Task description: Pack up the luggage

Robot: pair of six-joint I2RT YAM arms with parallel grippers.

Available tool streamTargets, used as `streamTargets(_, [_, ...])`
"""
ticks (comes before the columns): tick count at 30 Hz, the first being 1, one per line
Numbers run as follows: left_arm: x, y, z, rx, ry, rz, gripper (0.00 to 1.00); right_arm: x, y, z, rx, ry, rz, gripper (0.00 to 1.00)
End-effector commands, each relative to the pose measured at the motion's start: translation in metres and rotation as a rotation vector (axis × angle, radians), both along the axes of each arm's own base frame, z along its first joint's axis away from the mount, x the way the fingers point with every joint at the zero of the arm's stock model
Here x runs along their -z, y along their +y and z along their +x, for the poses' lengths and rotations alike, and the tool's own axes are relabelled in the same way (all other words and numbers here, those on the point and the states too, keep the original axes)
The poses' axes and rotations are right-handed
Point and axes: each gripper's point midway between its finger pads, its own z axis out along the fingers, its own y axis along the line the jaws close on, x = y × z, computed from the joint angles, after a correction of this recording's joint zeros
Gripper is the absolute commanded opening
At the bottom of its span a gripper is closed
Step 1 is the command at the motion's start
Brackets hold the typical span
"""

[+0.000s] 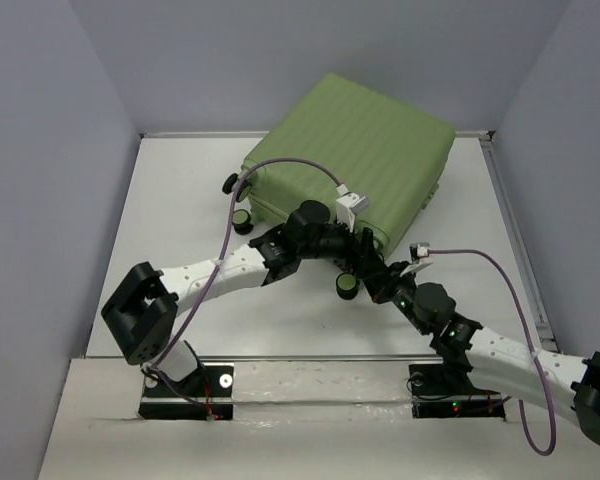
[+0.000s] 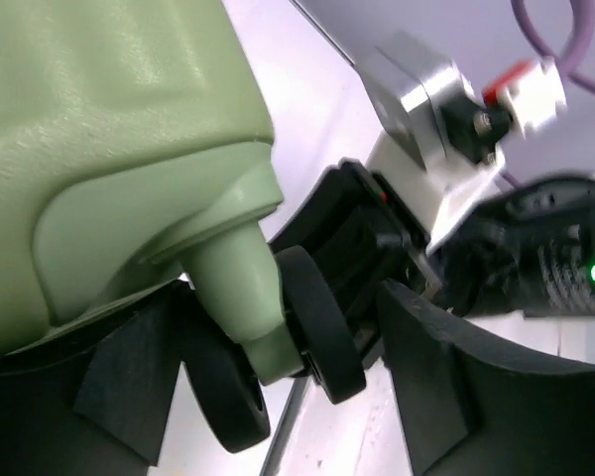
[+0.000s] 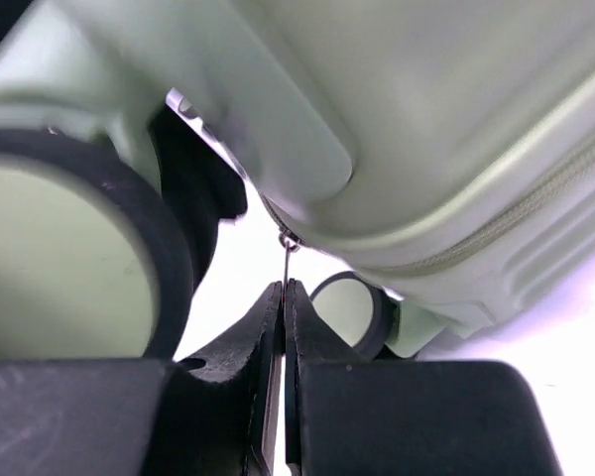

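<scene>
The luggage (image 1: 360,150) is a light olive-green ribbed hard-shell suitcase, lying shut and flat at the back of the table. My left gripper (image 1: 355,255) is at its near corner. In the left wrist view it (image 2: 293,387) stands open, its fingers either side of a black double wheel (image 2: 317,322) on a green caster stem, without pressing it. My right gripper (image 1: 372,272) meets the same corner from the right. In the right wrist view it (image 3: 285,293) is shut on the thin metal zipper pull (image 3: 288,260) that hangs from the luggage's zip (image 3: 496,233).
Two more wheels (image 1: 242,218) stick out at the luggage's left corner. Another wheel (image 3: 59,258) fills the left of the right wrist view. Grey walls enclose the white table (image 1: 180,200), with a rail along its right edge (image 1: 515,240). Both arms crowd close together.
</scene>
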Motion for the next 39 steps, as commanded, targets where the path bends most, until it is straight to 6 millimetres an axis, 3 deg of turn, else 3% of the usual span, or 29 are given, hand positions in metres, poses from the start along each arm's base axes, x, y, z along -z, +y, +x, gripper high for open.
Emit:
streamTargets(1, [-0.103,-0.050,0.013,0.019,-0.115,-0.295,0.78,-0.035,0.013,-0.011,-0.002,-0.160,0.076,0.07])
streamTargets(2, [-0.103,-0.060,0.016,0.023,-0.111,-0.312,0.73,-0.037,0.017,-0.014,0.029,-0.183,0.089,0.07])
streamTargets(4, [-0.130,-0.071,0.016,0.034,-0.103,-0.377,0.68,-0.038,0.022,-0.015,0.057,-0.222,0.057,0.07])
streamTargets(5, [-0.137,-0.075,0.017,0.036,-0.102,-0.397,0.67,-0.053,0.025,-0.015,0.078,-0.253,0.107,0.07])
streamTargets(6, [-0.138,-0.081,0.019,0.037,-0.092,-0.405,0.66,-0.042,0.035,-0.015,0.093,-0.245,0.059,0.07])
streamTargets(7, [-0.143,-0.084,0.019,0.044,-0.085,-0.418,0.65,-0.042,0.036,-0.009,0.129,-0.256,0.046,0.07])
streamTargets(8, [-0.160,-0.088,0.017,0.060,-0.078,-0.454,0.66,-0.057,0.044,-0.015,0.127,-0.301,0.086,0.07])
streamTargets(9, [-0.159,-0.093,0.014,0.088,-0.060,-0.453,0.66,-0.047,0.051,-0.011,0.153,-0.303,0.048,0.07])
streamTargets(10, [-0.173,-0.096,0.011,0.109,-0.064,-0.481,0.67,-0.049,0.056,-0.010,0.160,-0.329,0.035,0.07])
streamTargets(11, [-0.176,-0.099,0.008,0.128,-0.051,-0.486,0.69,-0.059,0.059,-0.010,0.174,-0.345,0.090,0.07])
streamTargets(13, [-0.189,-0.105,-0.002,0.174,-0.039,-0.500,0.80,-0.053,0.073,-0.001,0.209,-0.348,0.054,0.07])
streamTargets(14, [-0.181,-0.109,-0.004,0.183,-0.036,-0.461,0.91,-0.057,0.075,0.002,0.226,-0.356,0.069,0.07])
streamTargets(15, [-0.193,-0.112,-0.011,0.203,-0.056,-0.461,0.96,-0.059,0.078,0.004,0.238,-0.370,0.063,0.07])
streamTargets(18, [-0.186,-0.111,-0.020,0.223,-0.055,-0.387,0.99,-0.058,0.089,0.008,0.246,-0.374,0.075,0.07])
streamTargets(19, [-0.197,-0.103,-0.019,0.211,-0.111,-0.382,0.99,-0.057,0.090,0.008,0.246,-0.363,0.088,0.07])
streamTargets(21, [-0.196,-0.089,-0.017,0.170,-0.153,-0.312,0.99,-0.052,0.089,0.007,0.240,-0.353,0.086,0.07])
streamTargets(23, [-0.238,-0.043,-0.009,0.027,-0.289,-0.295,0.99,-0.047,0.082,0.009,0.258,-0.341,0.082,0.07])
streamTargets(25, [-0.254,-0.003,0.011,-0.147,-0.348,-0.277,0.99,-0.046,0.079,0.008,0.255,-0.335,0.085,0.07])
streamTargets(26, [-0.233,0.020,0.031,-0.226,-0.332,-0.227,0.99,-0.043,0.078,0.007,0.251,-0.326,0.080,0.07])
streamTargets(27, [-0.245,0.059,0.029,-0.294,-0.337,-0.235,0.99,-0.042,0.075,0.009,0.256,-0.321,0.077,0.07])
streamTargets(28, [-0.215,0.080,0.041,-0.355,-0.301,-0.176,0.99,-0.041,0.069,0.011,0.266,-0.313,0.078,0.07])
streamTargets(29, [-0.199,0.117,0.065,-0.463,-0.274,-0.122,0.99,-0.037,0.070,0.010,0.256,-0.298,0.079,0.07])
streamTargets(30, [-0.200,0.152,0.065,-0.548,-0.296,-0.105,0.99,-0.036,0.068,0.012,0.259,-0.294,0.077,0.07])
streamTargets(31, [-0.185,0.176,0.074,-0.625,-0.301,-0.045,0.99,-0.035,0.066,0.011,0.259,-0.292,0.073,0.07])
streamTargets(33, [-0.119,0.225,0.088,-0.748,-0.272,0.182,0.99,-0.035,0.064,0.010,0.255,-0.292,0.074,0.07])
streamTargets(34, [-0.109,0.263,0.099,-0.873,-0.280,0.244,0.99,-0.035,0.062,0.010,0.259,-0.292,0.071,0.07])
streamTargets(35, [-0.080,0.279,0.100,-0.895,-0.250,0.317,0.99,-0.036,0.060,0.010,0.261,-0.292,0.074,0.07])
streamTargets(36, [-0.071,0.299,0.103,-0.921,-0.257,0.348,0.99,-0.036,0.060,0.009,0.259,-0.292,0.074,0.07])
streamTargets(39, [-0.049,0.309,0.110,-0.925,-0.256,0.369,0.99,-0.036,0.059,0.011,0.261,-0.293,0.070,0.07])
